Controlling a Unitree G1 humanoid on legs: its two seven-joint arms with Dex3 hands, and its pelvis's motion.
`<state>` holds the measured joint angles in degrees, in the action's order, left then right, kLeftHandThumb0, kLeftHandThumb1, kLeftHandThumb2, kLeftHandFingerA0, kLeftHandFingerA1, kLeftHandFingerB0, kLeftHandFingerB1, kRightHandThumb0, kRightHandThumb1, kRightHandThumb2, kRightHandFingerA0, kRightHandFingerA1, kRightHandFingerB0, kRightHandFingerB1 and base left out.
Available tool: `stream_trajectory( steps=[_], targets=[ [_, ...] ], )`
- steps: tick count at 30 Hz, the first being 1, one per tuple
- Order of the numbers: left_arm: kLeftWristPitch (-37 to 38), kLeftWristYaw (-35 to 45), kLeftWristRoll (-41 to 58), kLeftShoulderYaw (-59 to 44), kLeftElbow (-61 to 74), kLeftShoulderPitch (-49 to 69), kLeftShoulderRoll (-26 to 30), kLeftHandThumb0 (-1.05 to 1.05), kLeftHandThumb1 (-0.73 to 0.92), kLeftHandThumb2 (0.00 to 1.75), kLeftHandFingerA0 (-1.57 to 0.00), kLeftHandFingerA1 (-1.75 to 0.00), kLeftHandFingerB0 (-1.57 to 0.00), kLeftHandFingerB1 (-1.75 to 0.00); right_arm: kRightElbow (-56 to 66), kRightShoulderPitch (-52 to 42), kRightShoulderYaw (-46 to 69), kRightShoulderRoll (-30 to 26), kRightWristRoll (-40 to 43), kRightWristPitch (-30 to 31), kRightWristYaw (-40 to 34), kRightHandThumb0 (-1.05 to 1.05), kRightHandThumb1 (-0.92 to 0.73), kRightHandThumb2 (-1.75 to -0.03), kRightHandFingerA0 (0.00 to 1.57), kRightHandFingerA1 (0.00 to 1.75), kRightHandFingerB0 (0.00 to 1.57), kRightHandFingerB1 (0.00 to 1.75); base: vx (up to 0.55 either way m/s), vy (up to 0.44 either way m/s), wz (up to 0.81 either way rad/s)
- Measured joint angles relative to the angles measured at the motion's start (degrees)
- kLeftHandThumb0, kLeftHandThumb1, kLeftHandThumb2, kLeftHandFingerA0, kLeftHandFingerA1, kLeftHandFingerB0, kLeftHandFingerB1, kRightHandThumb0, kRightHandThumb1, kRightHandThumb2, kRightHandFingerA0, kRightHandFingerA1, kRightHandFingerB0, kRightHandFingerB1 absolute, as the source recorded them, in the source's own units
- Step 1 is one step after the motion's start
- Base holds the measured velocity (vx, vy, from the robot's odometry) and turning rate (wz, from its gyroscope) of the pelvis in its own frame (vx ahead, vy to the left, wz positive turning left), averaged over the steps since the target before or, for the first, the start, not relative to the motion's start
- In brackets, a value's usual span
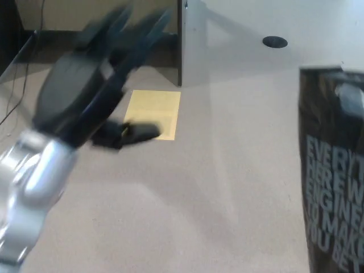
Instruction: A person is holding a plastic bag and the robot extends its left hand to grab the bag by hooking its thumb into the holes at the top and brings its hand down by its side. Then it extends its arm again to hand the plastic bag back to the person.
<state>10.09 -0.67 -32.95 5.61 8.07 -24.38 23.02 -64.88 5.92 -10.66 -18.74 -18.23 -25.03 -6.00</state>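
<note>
The left hand [91, 79] is moving down at the picture's left, blurred, its fingers [142, 28] and thumb [133, 133] spread apart and grasping nothing. The black plastic bag [333, 170] with pale lettering is hanging at the right edge, well apart from the hand. A yellow sheet [153, 111] is lying on the floor [199, 187] between them.

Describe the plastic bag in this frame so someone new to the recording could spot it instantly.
Look to the right edge of the head view, over the pale floor. The plastic bag hangs there as a tall, glossy black shape, cut off by the frame, well apart from the robot's blurred left hand. Its large pale block lettering sets it apart from the plain yellow sheet on the floor.
</note>
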Motion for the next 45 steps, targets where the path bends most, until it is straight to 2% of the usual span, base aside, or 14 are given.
stream_trajectory(
  steps=[1,2,16,18,21,22,23,25,26,28,29,32,33,45],
  targets=[
    [0.6,0.0,0.7,-0.8,-0.2,1.9,0.0,-0.59,0.46,0.55,-0.20,-0.31,-0.17,-0.29,0.0,0.1,0.0,0.0,0.0,0.0,0.0,-0.29,-0.68,-0.60,0.75,0.61,0.62,0.42,0.00,0.000,0.00],
    [1.4,0.0,1.6,-1.7,-0.5,4.2,0.0,-0.28,0.26,0.85,-0.06,-0.50,-0.07,-0.50,0.0,0.2,0.1,0.0,0.0,0.0,0.0,-0.28,-0.68,-0.60,0.74,0.62,0.61,0.42,0.00,0.000,0.00],
    [14.2,-2.4,8.8,-10.5,-25.1,30.3,-1.2,-0.24,0.29,0.86,-0.12,-0.53,-0.11,-0.51,-0.1,0.3,0.1,0.0,0.1,0.0,0.0,-0.29,-0.68,-0.60,0.76,0.64,0.63,0.42,0.00,0.000,0.00],
    [16.0,-3.5,9.0,-10.8,-31.1,32.1,-1.2,-0.43,0.48,0.55,-0.29,-0.32,-0.24,-0.30,-0.2,0.5,0.2,0.0,0.1,0.0,0.0,-0.29,-0.67,-0.60,0.76,0.64,0.63,0.42,0.00,0.000,0.00],
    [18.2,-5.1,9.0,-11.0,-38.1,33.3,-1.2,-0.41,0.47,0.55,-0.28,-0.31,-0.24,-0.30,-0.2,0.8,0.2,0.0,0.1,0.0,0.0,-0.31,-0.68,-0.61,0.72,0.57,0.61,0.42,0.00,0.000,0.00],
    [19.2,-5.9,9.0,-11.0,-41.3,33.7,-1.2,-0.24,0.31,0.87,-0.09,-0.52,-0.08,-0.50,-0.2,0.9,0.2,0.1,0.1,0.0,0.0,-0.31,-0.68,-0.61,0.72,0.53,0.60,0.42,0.00,0.000,0.00],
    [19.5,-6.2,9.0,-11.0,-42.4,33.8,-1.2,-0.48,0.47,0.55,-0.17,-0.28,-0.17,-0.30,-0.2,0.9,0.2,0.1,0.1,0.0,0.0,-0.30,-0.68,-0.61,0.73,0.58,0.61,0.42,0.00,0.000,0.00],
    [21.3,-7.0,9.5,-11.4,-48.1,33.8,-1.1,-0.51,0.49,0.56,-0.20,-0.30,-0.16,-0.30,-0.2,1.2,0.4,0.3,0.2,0.1,0.0,-0.29,-0.68,-0.60,0.74,0.63,0.62,0.42,0.00,0.000,0.00],
    [21.9,-7.0,9.7,-11.7,-50.1,33.6,-1.1,-0.27,0.29,0.86,-0.05,-0.51,-0.05,-0.50,-0.2,1.3,0.5,0.3,0.3,0.1,0.0,-0.30,-0.67,-0.60,0.74,0.66,0.63,0.43,0.00,0.000,0.00],
    [23.7,-7.1,11.0,-12.8,-55.9,32.5,-1.1,-0.53,0.48,0.55,-0.18,-0.30,-0.17,-0.29,-0.3,1.5,1.1,0.4,0.4,0.1,0.0,-0.29,-0.67,-0.60,0.74,0.67,0.63,0.43,0.00,0.000,0.00],
    [24.4,-7.1,11.6,-13.3,-57.9,31.8,-1.1,-0.29,0.27,0.86,-0.06,-0.51,-0.06,-0.50,-0.3,1.6,1.4,0.4,0.5,0.2,0.0,-0.29,-0.67,-0.60,0.75,0.68,0.63,0.44,0.00,0.000,0.00],
    [26.6,-7.5,12.9,-13.3,-62.9,29.4,-0.6,-0.30,0.27,0.86,-0.07,-0.52,-0.07,-0.50,-0.3,1.9,2.2,0.3,0.6,0.2,-0.1,-0.29,-0.67,-0.60,0.75,0.64,0.64,0.44,0.00,0.000,0.00],
    [27.0,-7.9,12.8,-12.8,-63.9,28.7,-0.3,-0.64,0.44,0.73,-0.20,-0.41,-0.14,-0.38,-0.3,2.1,2.4,0.3,0.6,0.2,-0.1,-0.29,-0.67,-0.60,0.74,0.63,0.63,0.44,0.00,0.000,0.00],
    [28.3,-8.3,12.3,-5.0,-69.2,24.0,2.6,-0.70,0.70,0.62,-0.26,-0.32,-0.20,-0.28,-1.1,4.5,2.6,0.0,0.5,0.5,0.1,-0.30,-0.68,-0.60,0.74,0.62,0.63,0.43,0.00,0.000,0.00]
  ],
)
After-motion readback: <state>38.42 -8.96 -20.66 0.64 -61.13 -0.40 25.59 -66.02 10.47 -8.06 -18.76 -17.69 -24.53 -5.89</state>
